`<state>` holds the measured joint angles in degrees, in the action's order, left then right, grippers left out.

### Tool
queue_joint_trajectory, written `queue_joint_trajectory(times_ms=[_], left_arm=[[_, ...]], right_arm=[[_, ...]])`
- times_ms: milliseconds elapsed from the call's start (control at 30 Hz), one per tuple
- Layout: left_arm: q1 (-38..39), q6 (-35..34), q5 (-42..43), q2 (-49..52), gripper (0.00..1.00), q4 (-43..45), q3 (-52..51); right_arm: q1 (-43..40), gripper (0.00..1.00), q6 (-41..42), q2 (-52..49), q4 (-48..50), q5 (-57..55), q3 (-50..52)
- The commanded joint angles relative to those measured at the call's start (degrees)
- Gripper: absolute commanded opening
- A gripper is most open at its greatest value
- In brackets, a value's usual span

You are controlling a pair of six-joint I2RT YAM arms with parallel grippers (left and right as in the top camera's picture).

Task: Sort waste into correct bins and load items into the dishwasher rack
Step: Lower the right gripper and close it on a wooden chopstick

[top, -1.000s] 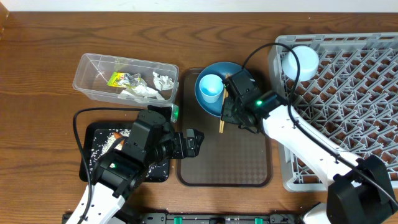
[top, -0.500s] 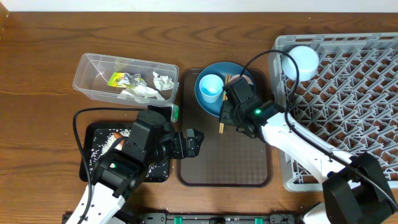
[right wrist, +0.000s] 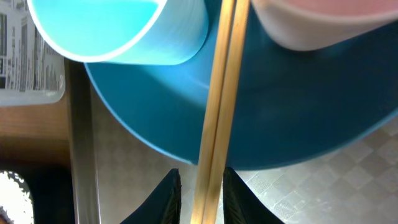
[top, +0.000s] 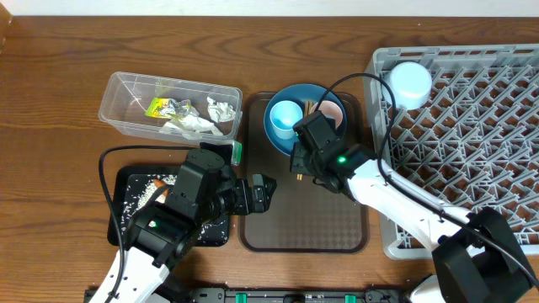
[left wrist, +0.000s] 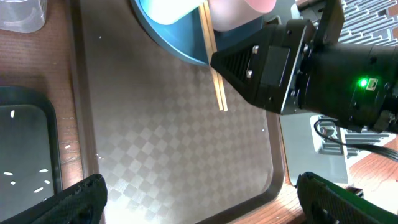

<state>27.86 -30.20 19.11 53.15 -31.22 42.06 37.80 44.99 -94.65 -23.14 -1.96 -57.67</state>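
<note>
Wooden table (top: 50,76) bears dishwasher rack (top: 505,109), brown tray (top: 312,219)

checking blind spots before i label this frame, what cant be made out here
Pink cup: overhead, mostly under the right arm; both wrist views cut it at the top edge.
Chopsticks: right wrist, lower ends cut off, so whether the right claw pinches them is unclear.
Black tray: overhead, left arm covers part.
Rice grains: overhead, too small to count.
</note>
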Motion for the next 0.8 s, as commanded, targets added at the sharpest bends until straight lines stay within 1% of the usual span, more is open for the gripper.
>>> queue_joint_trajectory(times_ms=[0, 67, 133, 233, 300, 400, 533, 767], left_arm=[[-0.24, 0.09, -0.37, -0.02, 1.0, 0.02, 0.15], [-0.24, 0.11, -0.37, -0.02, 1.0, 0.02, 0.15], [-0.24, 0.09, -0.37, -0.02, 1.0, 0.02, 0.15], [-0.24, 0.09, -0.37, -0.02, 1.0, 0.02, 0.15], [-0.24, 0.09, -0.37, -0.02, 1.0, 0.02, 0.15], [-0.24, 0.11, -0.37, -0.02, 1.0, 0.02, 0.15], [-0.24, 0.11, -0.37, -0.02, 1.0, 0.02, 0.15], [-0.24, 0.09, -0.37, -0.02, 1.0, 0.02, 0.15]], right_arm=[[0.55, 0.22, 0.83, 0.09, -0.46, -1.25, 0.42], [0.55, 0.18, 0.83, 0.09, -0.79, -1.25, 0.42], [0.52, 0.18, 0.85, 0.09, -1.2, -1.22, 0.42], [0.52, 0.19, 0.83, 0.09, -1.79, -1.18, 0.42], [0.52, 0.22, 0.83, 0.09, -1.84, -0.81, 0.42], [0.52, 0.22, 0.87, 0.09, -2.05, -0.35, 0.42], [0.52, 0.21, 4.31, 0.09, -4.26, -0.17, 0.42], [0.52, 0.21, 4.28, 0.09, -4.83, -0.13, 0.42]])
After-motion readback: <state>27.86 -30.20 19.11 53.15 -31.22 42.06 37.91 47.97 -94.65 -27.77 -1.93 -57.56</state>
